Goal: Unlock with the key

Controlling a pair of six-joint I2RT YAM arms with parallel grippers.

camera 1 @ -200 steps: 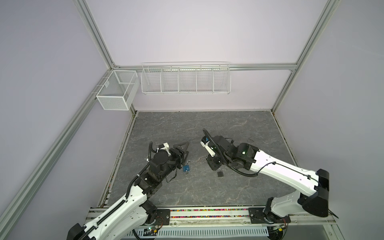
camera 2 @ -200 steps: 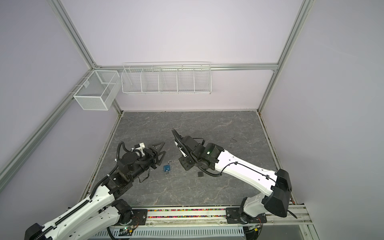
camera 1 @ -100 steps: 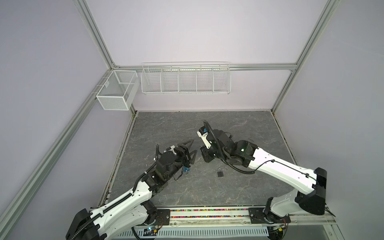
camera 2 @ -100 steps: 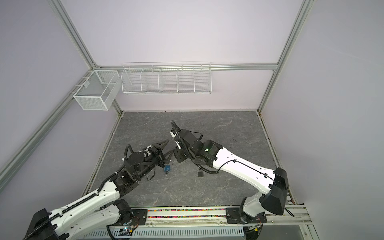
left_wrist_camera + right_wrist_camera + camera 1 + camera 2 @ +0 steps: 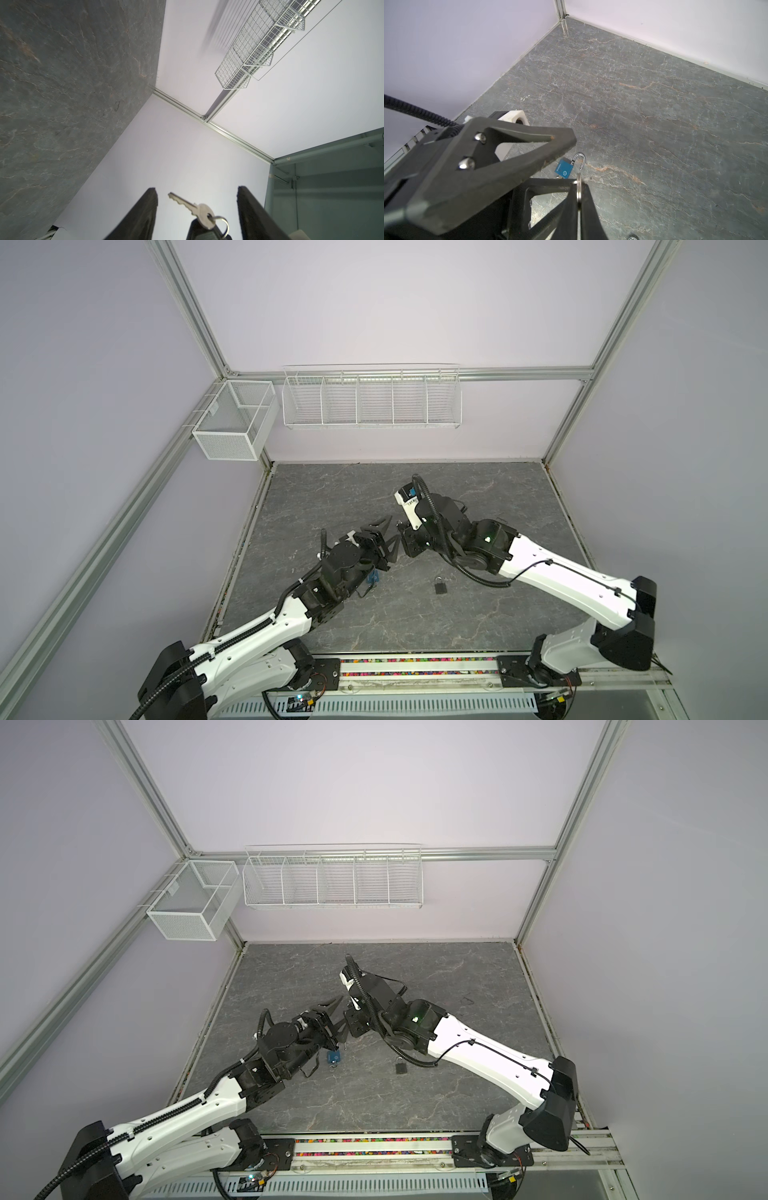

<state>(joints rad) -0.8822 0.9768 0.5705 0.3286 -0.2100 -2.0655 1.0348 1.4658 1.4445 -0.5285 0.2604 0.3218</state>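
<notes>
Key (image 5: 194,207): a small silver one with a saw-toothed blade and a rounded head, a thin steel ring (image 5: 224,223) threaded through that head. It is held in the air above the worktop (image 5: 654,104), blade pointing away from the right gripper (image 5: 579,187). That gripper is clenched on the key at its ring end, and the ring shows edge-on between its two closed tips.

The left gripper (image 5: 197,188) is released. Its two dark fingers (image 5: 145,214) stand apart on either side of the blade, and neither touches it. The key's tip lies nearer one finger than the other. In both top views the two grippers meet tip to tip over the middle of the worktop.

Below the left gripper a blue padlock (image 5: 564,168) lies flat on the worktop, its silver shackle swung open on one leg. A black padlock (image 5: 440,586) lies apart from both grippers, on the base side of the right gripper and close under the right arm. Whether its shackle is open is too small to tell.
</notes>
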